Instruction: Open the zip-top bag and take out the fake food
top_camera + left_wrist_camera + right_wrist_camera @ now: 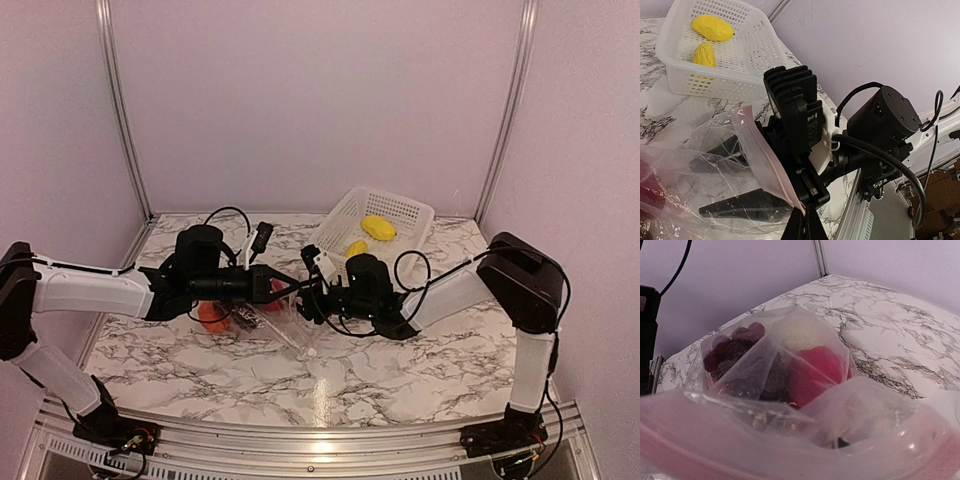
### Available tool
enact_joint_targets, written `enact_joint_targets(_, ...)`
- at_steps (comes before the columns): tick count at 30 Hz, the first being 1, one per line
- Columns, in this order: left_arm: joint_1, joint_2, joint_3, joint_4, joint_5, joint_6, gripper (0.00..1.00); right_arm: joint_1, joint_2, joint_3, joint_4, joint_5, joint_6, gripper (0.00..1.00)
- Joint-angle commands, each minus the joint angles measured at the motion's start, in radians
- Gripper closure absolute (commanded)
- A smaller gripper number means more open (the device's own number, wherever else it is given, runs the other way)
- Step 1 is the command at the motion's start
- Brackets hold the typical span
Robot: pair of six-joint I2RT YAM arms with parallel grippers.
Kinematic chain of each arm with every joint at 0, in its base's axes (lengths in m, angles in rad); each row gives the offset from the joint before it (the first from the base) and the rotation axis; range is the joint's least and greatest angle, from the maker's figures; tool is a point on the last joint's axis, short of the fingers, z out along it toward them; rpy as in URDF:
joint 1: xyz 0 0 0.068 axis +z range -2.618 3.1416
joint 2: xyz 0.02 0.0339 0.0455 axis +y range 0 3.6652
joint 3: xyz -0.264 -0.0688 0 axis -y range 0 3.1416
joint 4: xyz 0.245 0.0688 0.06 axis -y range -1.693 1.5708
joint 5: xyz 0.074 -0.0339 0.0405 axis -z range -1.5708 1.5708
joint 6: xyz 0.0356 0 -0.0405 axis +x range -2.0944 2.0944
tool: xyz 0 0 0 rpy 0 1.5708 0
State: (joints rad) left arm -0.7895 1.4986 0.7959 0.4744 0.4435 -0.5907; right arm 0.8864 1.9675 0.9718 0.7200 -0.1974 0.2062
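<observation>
The task looks partly done. Two yellow fruits (712, 27) of the fake food already lie in the white basket (747, 75), which sits toward the far right corner of the counter (420, 370). The zip-top bag (268, 312) lies near the middle of the counter, a little left of centre, between the two arms. Its mouth appears to be open: the right wrist view looks over the pink zip strip (767, 160) straight into it.

Left inside are the dark grape bunch (735, 350), the white lumpy piece (800, 330) and the red apple (820, 372). An orange piece (210, 313) shows under the left arm at the bag's closed end, though whether the plastic covers it is hard to tell. So most pieces remain to be taken out.

The left end effector (805, 220) is clamped shut, pinching the zip strip and holding that lip of the bag up. The right end effector (704, 182) is at the mouth, its two black fingers (747, 204) seen through the clear film and standing clearly apart. Nothing solid shows between them; it grips no piece of food, and only loose plastic lies around it
</observation>
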Motion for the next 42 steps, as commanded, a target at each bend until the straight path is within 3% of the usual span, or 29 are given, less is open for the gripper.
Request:
enact_joint_targets(1,-0.005,-0.039,0.004,0.005,0.014,0.022,1.00,0.003,0.062,0.064,0.037,0.024,0.042,0.55)
enact_joint_targets(23,0.013,-0.035,0.049,-0.031,0.015,0.022,0.99,-0.002,0.152,0.094,0.131,-0.036,0.071,0.45)
enact_joint_targets(28,0.031,-0.043,0.049,-0.039,0.031,0.012,0.82,-0.009,0.166,0.102,0.149,-0.055,0.082,0.45)
enact_joint_targets(31,0.067,-0.069,0.037,-0.041,0.030,-0.009,0.61,-0.013,0.170,0.101,0.155,-0.063,0.083,0.44)
enact_joint_targets(36,0.180,-0.160,0.002,-0.104,-0.044,-0.025,0.37,-0.022,0.161,0.083,0.167,-0.064,0.078,0.37)
enact_joint_targets(42,0.260,-0.225,-0.021,-0.208,-0.120,-0.005,0.28,-0.027,0.153,0.077,0.181,-0.084,0.077,0.36)
